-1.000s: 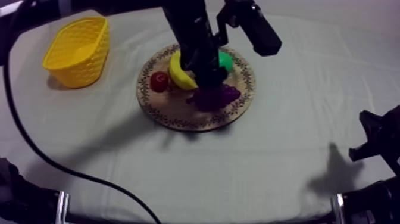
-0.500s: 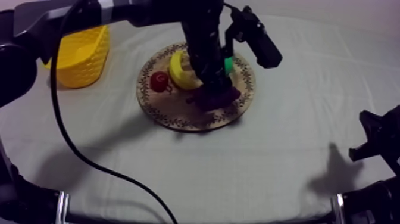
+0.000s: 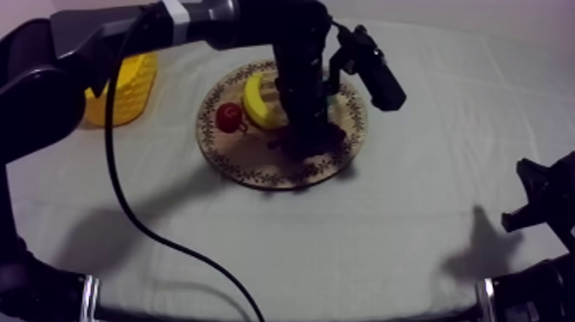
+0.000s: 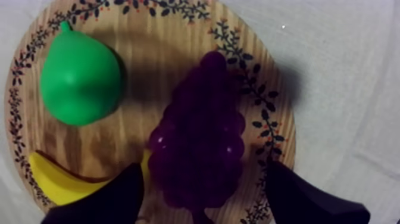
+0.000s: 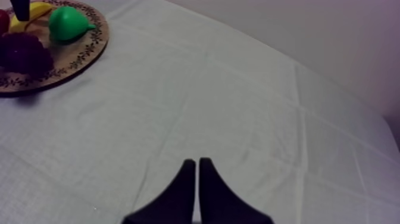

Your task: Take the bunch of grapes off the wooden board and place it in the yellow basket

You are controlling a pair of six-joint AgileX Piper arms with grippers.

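Left wrist view: grapes lie on the board, reaching its patterned rim. Left pincer released, one finger on either side of the bunch, with a gap showing at one side. Pear and banana also on the board, pear just beside the grapes. Small red fruit on the board next to the banana. Basket off the board, well apart, on the desk. Right pincer clenched on nothing, over bare desk well away from the board.

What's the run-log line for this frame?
phase: pre-grasp | left gripper: open, astride bunch of grapes on wooden board | right gripper: shut, over cloth | yellow basket: left of board
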